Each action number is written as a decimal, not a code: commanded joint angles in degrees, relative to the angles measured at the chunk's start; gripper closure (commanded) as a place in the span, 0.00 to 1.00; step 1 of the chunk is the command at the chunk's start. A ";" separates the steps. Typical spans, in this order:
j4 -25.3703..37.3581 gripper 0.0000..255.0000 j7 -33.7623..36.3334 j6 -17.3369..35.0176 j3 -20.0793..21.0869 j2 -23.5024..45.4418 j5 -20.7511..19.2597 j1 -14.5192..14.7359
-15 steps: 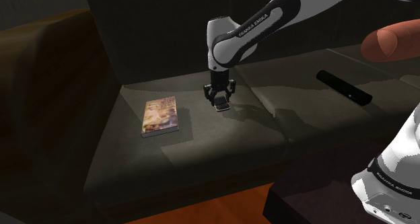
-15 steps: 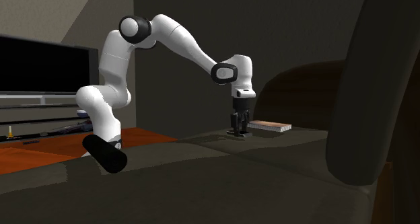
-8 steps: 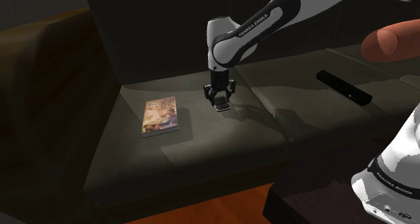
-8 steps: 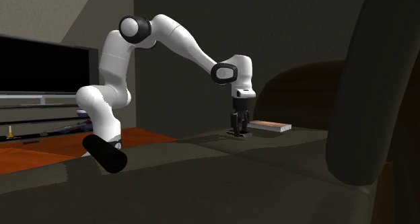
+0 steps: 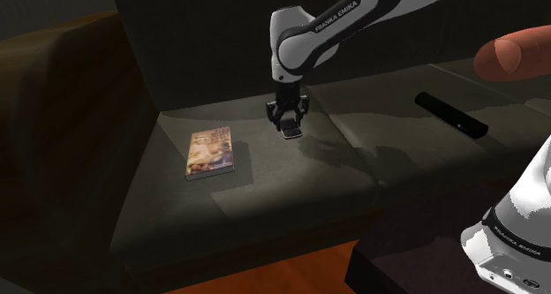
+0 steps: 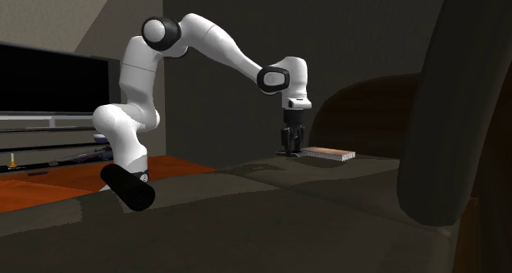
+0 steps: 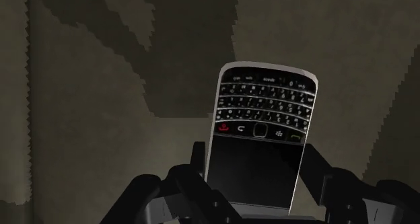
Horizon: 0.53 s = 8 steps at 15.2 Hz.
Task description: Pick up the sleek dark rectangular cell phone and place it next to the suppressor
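Just above the sofa cushion (image 5: 265,191), pincer (image 5: 290,131) tight around the dark keypad cell phone (image 7: 259,148), book (image 5: 210,151) nearby.

arm (image 5: 353,14): white links, dark joints | lettering (image 5: 334,21): white "FRANKA EMIKA" | hand (image 5: 289,130): all black, two fingers

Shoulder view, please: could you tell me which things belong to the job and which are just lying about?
Job: cell phone, clasped in the gripper; black suppressor on the sofa.
Lying about: book on the same sofa.
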 commanded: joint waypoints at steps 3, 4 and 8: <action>1.66 1.00 -0.15 -2.97 0.06 -1.30 0.30 -0.16; 2.06 1.00 -0.16 -3.66 0.08 -1.60 0.37 -0.18; 3.77 1.00 -0.18 -6.45 0.14 -2.70 0.60 -0.26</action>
